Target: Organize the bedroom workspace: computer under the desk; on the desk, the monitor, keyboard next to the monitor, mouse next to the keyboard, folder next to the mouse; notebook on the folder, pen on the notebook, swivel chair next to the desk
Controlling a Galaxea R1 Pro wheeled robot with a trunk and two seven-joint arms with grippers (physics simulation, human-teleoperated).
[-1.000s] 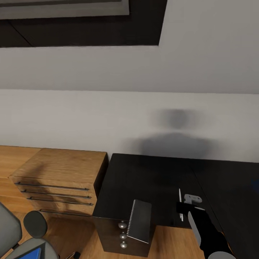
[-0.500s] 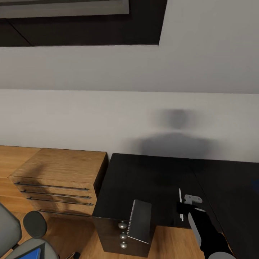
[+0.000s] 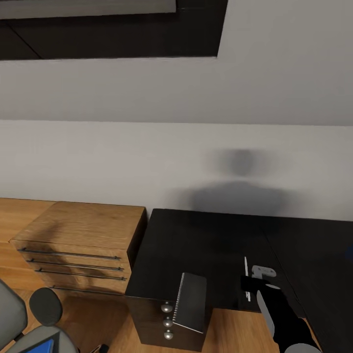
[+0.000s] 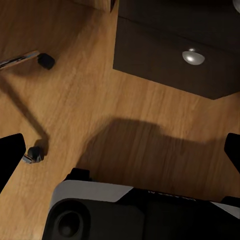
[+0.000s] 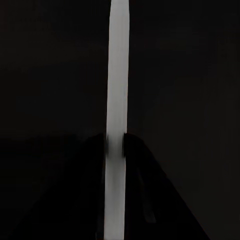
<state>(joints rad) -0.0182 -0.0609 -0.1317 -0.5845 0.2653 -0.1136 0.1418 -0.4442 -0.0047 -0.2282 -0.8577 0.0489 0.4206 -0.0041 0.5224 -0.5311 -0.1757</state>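
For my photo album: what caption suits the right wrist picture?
Right gripper closed on the pale pen above the black desk.

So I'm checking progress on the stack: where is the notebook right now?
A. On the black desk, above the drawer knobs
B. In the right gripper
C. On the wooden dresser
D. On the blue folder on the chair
A: the notebook lies on the desk corner, just above the round silver knobs.

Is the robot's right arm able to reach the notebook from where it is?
Probably yes. The notebook lies at the desk's near corner, with bare desktop between it and the right gripper, though its fingers are already shut on the pen.
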